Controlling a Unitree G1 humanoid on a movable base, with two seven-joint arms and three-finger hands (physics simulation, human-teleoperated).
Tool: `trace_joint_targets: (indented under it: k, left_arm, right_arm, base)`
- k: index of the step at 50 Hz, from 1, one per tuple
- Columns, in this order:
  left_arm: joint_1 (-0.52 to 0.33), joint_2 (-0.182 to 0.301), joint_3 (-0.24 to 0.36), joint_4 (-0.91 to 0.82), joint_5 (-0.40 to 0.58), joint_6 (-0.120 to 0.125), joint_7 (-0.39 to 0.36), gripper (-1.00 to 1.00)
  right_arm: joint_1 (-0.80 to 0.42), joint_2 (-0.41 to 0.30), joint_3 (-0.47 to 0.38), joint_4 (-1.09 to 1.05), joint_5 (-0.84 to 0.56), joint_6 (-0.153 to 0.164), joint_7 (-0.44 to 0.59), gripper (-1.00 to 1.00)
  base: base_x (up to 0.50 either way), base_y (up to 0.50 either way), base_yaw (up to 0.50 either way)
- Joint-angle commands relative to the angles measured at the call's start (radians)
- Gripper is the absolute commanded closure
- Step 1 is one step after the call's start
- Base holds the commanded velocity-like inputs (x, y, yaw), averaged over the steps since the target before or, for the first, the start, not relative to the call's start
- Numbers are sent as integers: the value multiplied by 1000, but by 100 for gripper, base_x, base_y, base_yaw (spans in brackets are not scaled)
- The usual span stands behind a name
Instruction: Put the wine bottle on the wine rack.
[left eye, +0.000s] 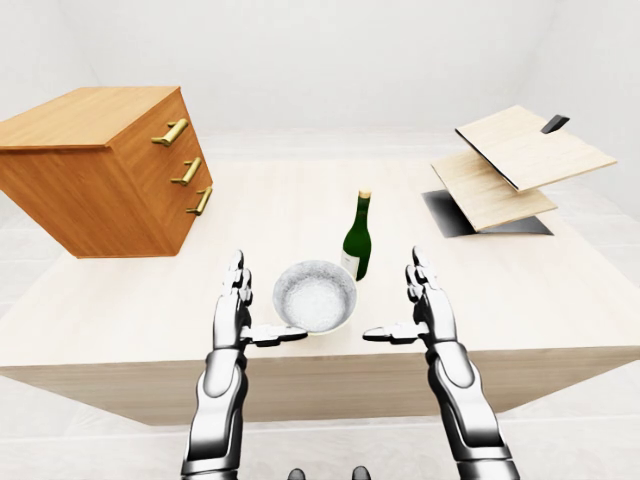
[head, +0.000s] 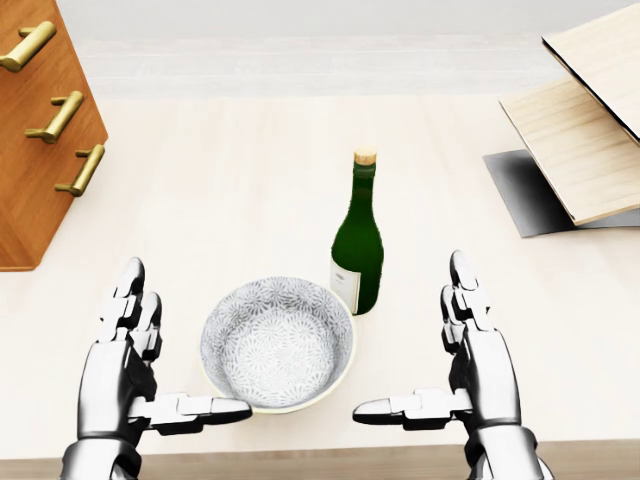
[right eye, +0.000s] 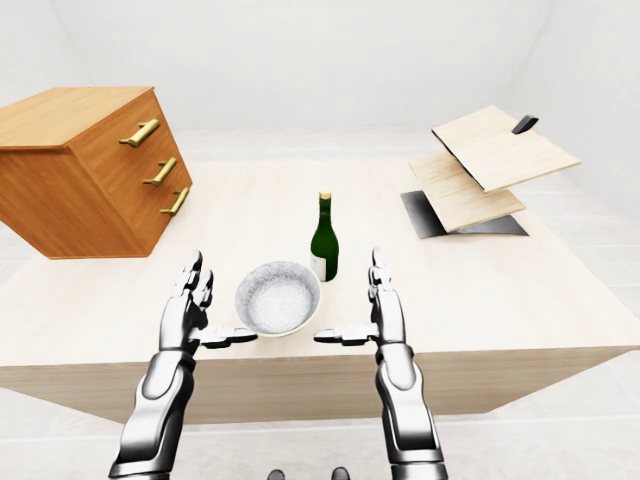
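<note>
Your right hand (head: 470, 370) and left hand (head: 135, 365) hover released, holding nothing. The wine bottle (head: 358, 245) stands upright, long axis vertical, just beside the patterned bowl (head: 277, 345). It lies left of and beyond your right hand, the nearer one.

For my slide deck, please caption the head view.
Open hands flank a patterned bowl; green wine bottle upright beside it.

Wine bottle (head: 357, 243) upright mid-table (head: 230, 170), just right of and above bowl (head: 277, 343) in head view. Drawer cabinet (left eye: 105, 170) at table's left. Wine rack (left eye: 515, 165) at table's right, well apart from bottle.
</note>
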Motion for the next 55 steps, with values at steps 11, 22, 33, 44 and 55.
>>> trace_joint_targets:
  k: [11,22,33,44,55]
  left_arm:
    - [105,34,-20,-380,0,68,-6,-100]
    - [159,47,-39,-594,10,68,-23,-100]
    - [165,52,-17,-677,25,68,-50,-100]
    - [183,38,-17,-733,20,68,-63,-100]
    - [193,34,-30,-756,27,68,-65,-100]
  right_arm:
    - [79,3,-14,-131,15,10,38,-100]
    - [112,5,-10,-329,6,69,39,-100]
    - [128,11,-31,-515,33,69,49,-100]
    - [148,12,-18,-571,13,69,52,-100]
    - [166,10,20,-650,-23,69,63,-100]
  base:
    - [0,0,0]
    - [0,0,0]
    - [0,0,0]
    - [-23,-5,0]
    - [-50,0,0]
